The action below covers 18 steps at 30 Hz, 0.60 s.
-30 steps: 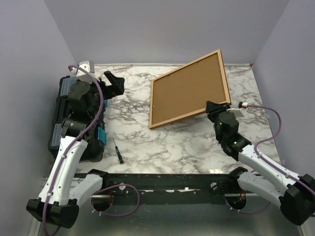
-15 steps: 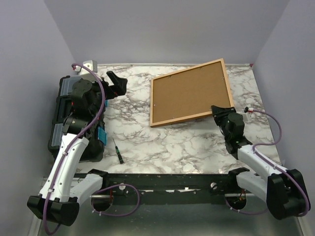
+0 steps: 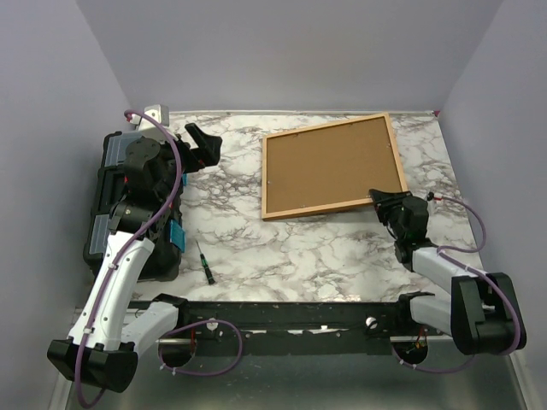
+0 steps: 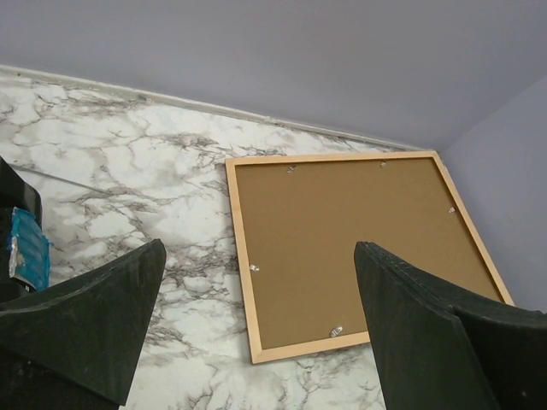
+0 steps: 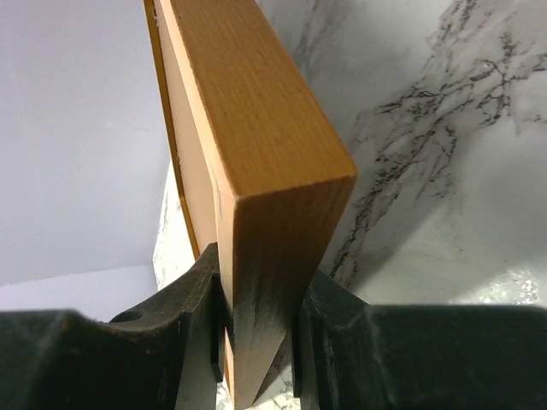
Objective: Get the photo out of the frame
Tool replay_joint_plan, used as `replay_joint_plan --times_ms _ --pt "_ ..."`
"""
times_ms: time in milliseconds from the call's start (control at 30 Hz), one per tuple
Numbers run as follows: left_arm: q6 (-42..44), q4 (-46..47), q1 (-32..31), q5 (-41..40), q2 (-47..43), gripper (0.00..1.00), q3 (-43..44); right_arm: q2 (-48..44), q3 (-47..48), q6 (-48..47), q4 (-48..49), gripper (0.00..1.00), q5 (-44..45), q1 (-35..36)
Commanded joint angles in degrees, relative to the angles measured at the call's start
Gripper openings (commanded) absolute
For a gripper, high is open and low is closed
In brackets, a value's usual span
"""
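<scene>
The frame (image 3: 263, 179), thin orange-brown wood, lies back side up on the marble table at the centre right. Its brown backing board (image 3: 329, 169) faces up, held by small metal clips. The photo is hidden beneath the board. My right gripper (image 3: 382, 202) is shut on the frame's near right corner. In the right wrist view both fingers (image 5: 197, 299) press the wooden rail (image 5: 256, 145). My left gripper (image 3: 198, 145) hangs open above the table, left of the frame. In the left wrist view the frame's rim (image 4: 240, 256) shows between the wide-apart jaws of that gripper (image 4: 258, 248).
A black toolbox (image 3: 107, 205) with blue latches stands along the table's left edge under my left arm. A small green-handled screwdriver (image 3: 205, 263) lies near the front left. Grey walls close in the table on three sides.
The frame's right side has come down from a steep tilt to nearly flat on the table. My right arm drew back and down with it. The left gripper barely moved.
</scene>
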Motion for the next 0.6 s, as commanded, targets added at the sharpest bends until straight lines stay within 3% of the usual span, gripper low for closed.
replay_joint_plan --times_ms 0,200,367,567 --pt "-0.53 1.05 0.33 1.64 -0.14 0.94 -0.09 3.30 -2.49 -7.97 -7.85 0.20 0.14 -2.47" --pt "-0.91 1.14 0.36 2.41 0.17 0.94 -0.13 5.49 -4.56 -6.32 -5.74 0.28 -3.56 -7.68" --pt "-1.34 1.57 0.38 3.34 0.37 0.94 -0.34 10.53 -5.56 -5.86 -0.22 0.25 -11.73 -14.25" --pt "-1.70 1.76 0.38 4.03 0.81 0.94 -0.44 14.43 -4.24 -5.84 1.47 0.25 -14.00 -18.84"
